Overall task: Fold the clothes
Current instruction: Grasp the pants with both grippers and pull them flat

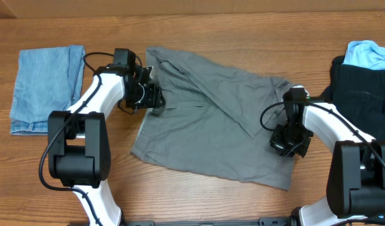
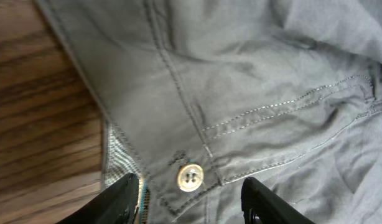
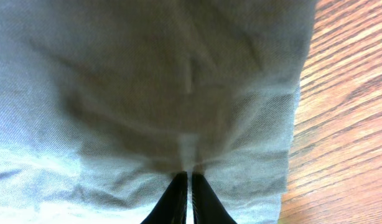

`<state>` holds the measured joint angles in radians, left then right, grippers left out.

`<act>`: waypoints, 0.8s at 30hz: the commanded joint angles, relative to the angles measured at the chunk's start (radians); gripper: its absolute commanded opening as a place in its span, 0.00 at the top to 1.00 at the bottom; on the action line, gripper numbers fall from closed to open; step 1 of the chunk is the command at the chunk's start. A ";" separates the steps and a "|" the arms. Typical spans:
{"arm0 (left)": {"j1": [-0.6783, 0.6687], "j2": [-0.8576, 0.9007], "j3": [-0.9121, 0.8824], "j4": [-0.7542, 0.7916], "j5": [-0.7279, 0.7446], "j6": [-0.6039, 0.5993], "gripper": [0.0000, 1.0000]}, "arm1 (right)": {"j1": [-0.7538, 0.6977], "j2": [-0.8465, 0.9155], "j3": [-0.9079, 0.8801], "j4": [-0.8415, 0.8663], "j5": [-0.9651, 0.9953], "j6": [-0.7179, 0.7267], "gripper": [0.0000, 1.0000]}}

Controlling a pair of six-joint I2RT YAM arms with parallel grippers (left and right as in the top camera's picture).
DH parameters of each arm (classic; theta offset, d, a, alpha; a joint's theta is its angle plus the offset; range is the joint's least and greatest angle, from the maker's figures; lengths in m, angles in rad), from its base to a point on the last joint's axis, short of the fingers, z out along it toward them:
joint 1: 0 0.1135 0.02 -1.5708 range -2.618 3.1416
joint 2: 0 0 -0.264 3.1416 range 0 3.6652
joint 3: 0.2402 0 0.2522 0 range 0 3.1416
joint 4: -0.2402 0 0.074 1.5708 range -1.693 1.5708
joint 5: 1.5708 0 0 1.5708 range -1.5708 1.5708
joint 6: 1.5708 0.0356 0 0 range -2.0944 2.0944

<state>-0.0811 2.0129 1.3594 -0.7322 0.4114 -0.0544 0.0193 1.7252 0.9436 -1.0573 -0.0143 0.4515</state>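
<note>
I see left gripper (image 2: pixel 192 194) fingers apart astride button (image 2: pixel 190 177) at shorts (image 1: pixel 205 125) waistband edge | right gripper (image 3: pixel 190 186) clenched, pinching shorts near right edge | table (image 1: pixel 199 201) wood beyond both edges

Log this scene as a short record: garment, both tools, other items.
garment: grey shorts, spread on the table, one flap folded over diagonally
left tool: open, straddling the button at the waistband
right tool: shut on the shorts' right edge
other items: folded denim at left; black garment at right, blue cloth on it
</note>
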 commanded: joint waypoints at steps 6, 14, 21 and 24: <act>-0.035 0.011 0.009 -0.008 -0.079 -0.014 0.39 | -0.008 0.003 0.023 0.004 0.013 -0.007 0.92; -0.037 0.011 0.008 -0.026 -0.130 -0.019 0.38 | -0.008 0.003 0.023 0.005 0.013 -0.007 0.92; -0.044 0.011 0.007 -0.029 -0.079 -0.024 0.38 | -0.008 0.003 0.023 0.003 0.013 -0.007 0.92; -0.044 0.011 0.004 -0.030 -0.078 -0.024 0.42 | -0.008 0.003 0.023 0.003 0.013 -0.007 0.92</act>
<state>-0.1120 2.0129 1.3594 -0.7601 0.3084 -0.0616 0.0193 1.7252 0.9436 -1.0576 -0.0113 0.4473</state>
